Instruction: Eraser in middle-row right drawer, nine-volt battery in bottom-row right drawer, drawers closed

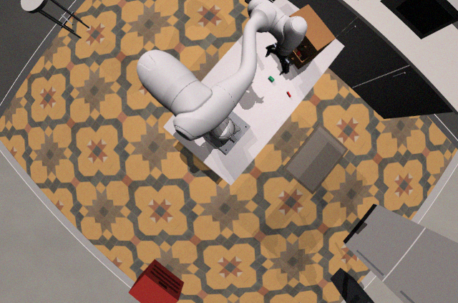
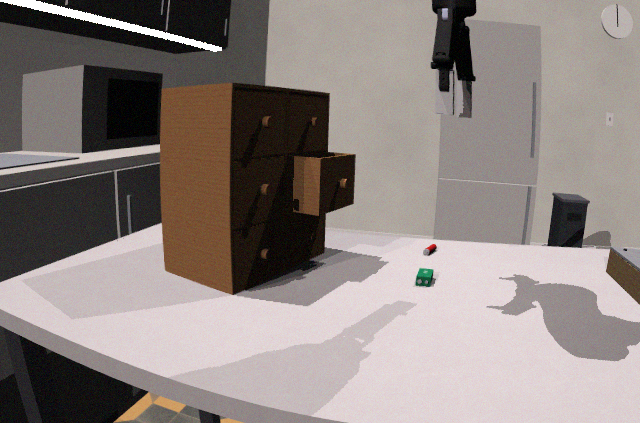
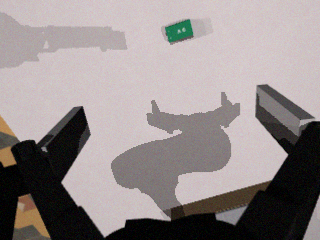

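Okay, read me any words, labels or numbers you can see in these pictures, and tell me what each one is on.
Green block: small pale marks on top, too blurred to read.
Wall clock: no numbers visible.
Chest, red cylinder: no writing visible.
Nothing legible anywhere.

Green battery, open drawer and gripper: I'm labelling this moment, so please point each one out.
green battery (image 2: 424, 277): exterior view, on its top face.
open drawer (image 2: 338, 180): exterior view, on its dark front panel beside the knob.
gripper (image 2: 453, 107): exterior view, midway between its open fingertips.
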`<control>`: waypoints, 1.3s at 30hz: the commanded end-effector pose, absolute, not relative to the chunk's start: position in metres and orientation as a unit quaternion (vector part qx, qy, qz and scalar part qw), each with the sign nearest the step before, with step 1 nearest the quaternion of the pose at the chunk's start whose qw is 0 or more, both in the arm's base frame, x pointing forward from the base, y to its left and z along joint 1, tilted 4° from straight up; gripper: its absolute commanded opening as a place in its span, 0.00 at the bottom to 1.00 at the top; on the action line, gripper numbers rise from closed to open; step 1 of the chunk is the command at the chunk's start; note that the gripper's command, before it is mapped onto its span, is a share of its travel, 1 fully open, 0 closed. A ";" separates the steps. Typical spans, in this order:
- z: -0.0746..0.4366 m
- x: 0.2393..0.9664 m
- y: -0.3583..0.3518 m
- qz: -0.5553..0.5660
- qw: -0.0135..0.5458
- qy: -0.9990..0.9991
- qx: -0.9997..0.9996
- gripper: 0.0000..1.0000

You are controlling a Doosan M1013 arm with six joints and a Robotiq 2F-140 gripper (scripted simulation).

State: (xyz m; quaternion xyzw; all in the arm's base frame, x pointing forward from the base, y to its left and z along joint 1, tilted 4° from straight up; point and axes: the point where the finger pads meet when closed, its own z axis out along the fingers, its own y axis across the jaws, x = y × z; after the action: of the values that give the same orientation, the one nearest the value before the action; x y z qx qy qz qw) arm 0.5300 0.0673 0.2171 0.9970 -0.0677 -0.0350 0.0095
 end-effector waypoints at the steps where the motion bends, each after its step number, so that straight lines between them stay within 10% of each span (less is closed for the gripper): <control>1: 0.211 0.487 0.060 -0.034 0.009 -0.068 0.997 1.00; 39: 0.182 0.511 0.055 0.130 0.020 -0.065 0.989 1.00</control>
State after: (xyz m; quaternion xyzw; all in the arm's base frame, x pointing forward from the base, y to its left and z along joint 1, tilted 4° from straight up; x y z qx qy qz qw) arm 0.5077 0.0562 0.1868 0.9921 -0.0645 0.1067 0.0169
